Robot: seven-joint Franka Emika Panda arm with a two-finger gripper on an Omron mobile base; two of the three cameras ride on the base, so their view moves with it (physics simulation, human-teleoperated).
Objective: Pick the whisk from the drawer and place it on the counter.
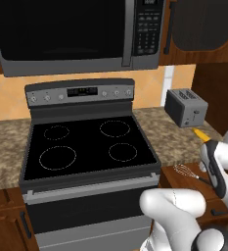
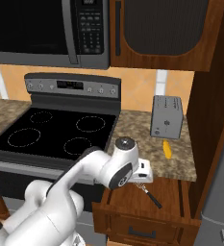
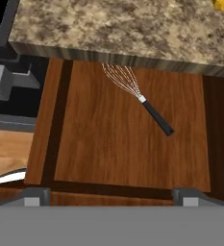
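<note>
The whisk (image 3: 138,95) lies flat in the open drawer (image 3: 94,144), its wire head tucked toward the counter (image 3: 132,29) edge and its black handle pointing out and to the right. My gripper (image 3: 111,196) hovers above the drawer's front part, open, with its fingertips (image 3: 34,194) spread wide and nothing between them. In the right base view the gripper (image 2: 142,177) hangs over the drawer (image 2: 171,199) just left of the whisk's handle (image 2: 152,196). The left base view shows the whisk (image 1: 186,171) in the drawer (image 1: 176,182), below the counter (image 1: 179,139).
A silver toaster (image 2: 167,116) stands at the back of the counter with a small yellow oblong object (image 2: 167,149) in front of it. The black stovetop (image 2: 51,132) lies to the left, a microwave (image 1: 76,34) above it. A tall wooden panel (image 2: 209,120) borders the right side.
</note>
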